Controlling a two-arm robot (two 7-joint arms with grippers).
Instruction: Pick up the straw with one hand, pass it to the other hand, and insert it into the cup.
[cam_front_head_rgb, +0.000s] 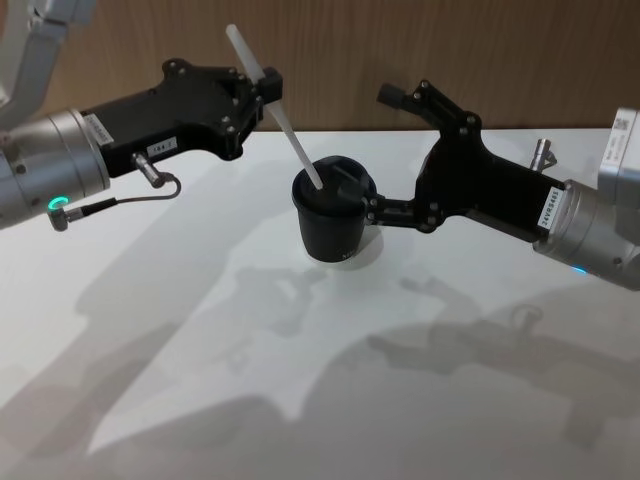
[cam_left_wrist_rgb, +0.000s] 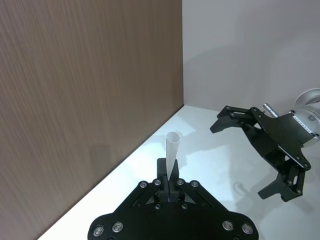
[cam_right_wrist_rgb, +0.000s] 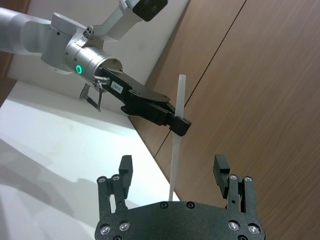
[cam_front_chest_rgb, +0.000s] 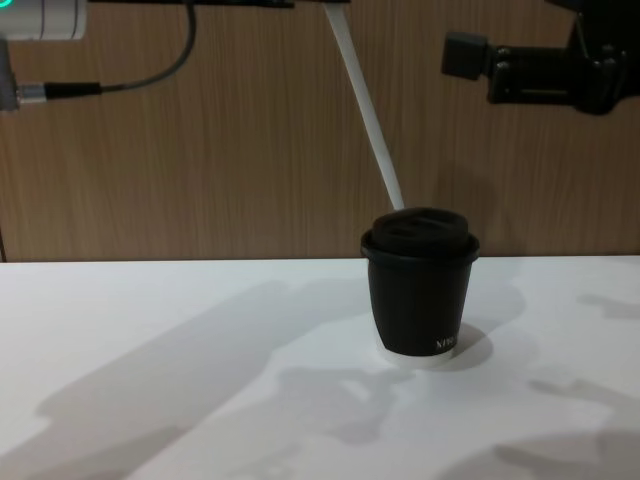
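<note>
The black cup (cam_front_head_rgb: 333, 225) with its domed lid stands upright at mid-table, also seen in the chest view (cam_front_chest_rgb: 420, 295). My left gripper (cam_front_head_rgb: 266, 88), the one with the silver plug and cable, is shut on the white straw (cam_front_head_rgb: 290, 130) near its upper end. The straw slants down, and its lower tip meets the lid top (cam_front_chest_rgb: 397, 203); how deep it goes I cannot tell. My right gripper (cam_front_head_rgb: 380, 155) hangs open just right of the cup and higher, holding nothing. In the right wrist view the straw (cam_right_wrist_rgb: 179, 100) stands between its spread fingers (cam_right_wrist_rgb: 124, 170).
The white table (cam_front_head_rgb: 200, 330) stretches wide around the cup. A brown wood-grain wall (cam_front_head_rgb: 450, 50) runs along its far edge, close behind both grippers.
</note>
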